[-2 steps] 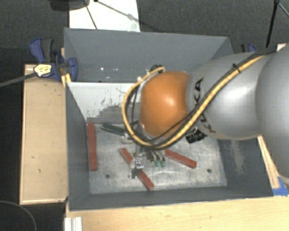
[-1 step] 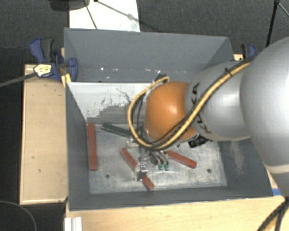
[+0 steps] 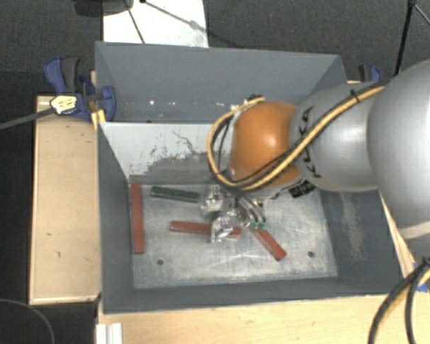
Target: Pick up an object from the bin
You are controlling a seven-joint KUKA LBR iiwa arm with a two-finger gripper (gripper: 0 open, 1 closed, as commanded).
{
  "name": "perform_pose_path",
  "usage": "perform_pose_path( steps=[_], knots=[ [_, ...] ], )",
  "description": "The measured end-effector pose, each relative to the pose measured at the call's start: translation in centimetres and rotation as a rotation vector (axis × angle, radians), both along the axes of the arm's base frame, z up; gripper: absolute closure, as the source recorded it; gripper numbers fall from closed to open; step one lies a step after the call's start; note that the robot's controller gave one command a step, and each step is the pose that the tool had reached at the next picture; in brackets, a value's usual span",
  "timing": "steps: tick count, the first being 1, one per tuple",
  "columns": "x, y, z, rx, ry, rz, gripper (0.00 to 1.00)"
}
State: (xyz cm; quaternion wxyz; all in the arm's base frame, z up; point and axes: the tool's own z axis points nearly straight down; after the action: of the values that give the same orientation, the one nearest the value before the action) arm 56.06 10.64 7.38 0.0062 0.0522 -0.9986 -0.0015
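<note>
The gripper [image 3: 226, 219] — open or shut, I couldn't tell — sat by the long flat red-brown stick [image 3: 190, 227] and could knock it away.

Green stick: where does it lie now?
The green stick lies in the camera view's left half, just left of the gripper, behind the middle red stick.

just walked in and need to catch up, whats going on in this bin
A KUKA arm reaches in from the right, with its gripper low over the middle of the grey metal bin. The gripper is at the right end of a flat reddish-brown stick, and an angled reddish-brown stick lies just to its right. A dark green stick and a long reddish-brown stick by the left wall lie apart. Nothing looks lifted yet.
</note>
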Motion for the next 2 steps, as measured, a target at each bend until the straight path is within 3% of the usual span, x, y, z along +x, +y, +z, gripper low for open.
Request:
perform_pose_path(
  steps=[2],
  knots=[
    [-0.01,-0.54,-0.06,0.007,0.004,0.004,1.00]
  ],
)
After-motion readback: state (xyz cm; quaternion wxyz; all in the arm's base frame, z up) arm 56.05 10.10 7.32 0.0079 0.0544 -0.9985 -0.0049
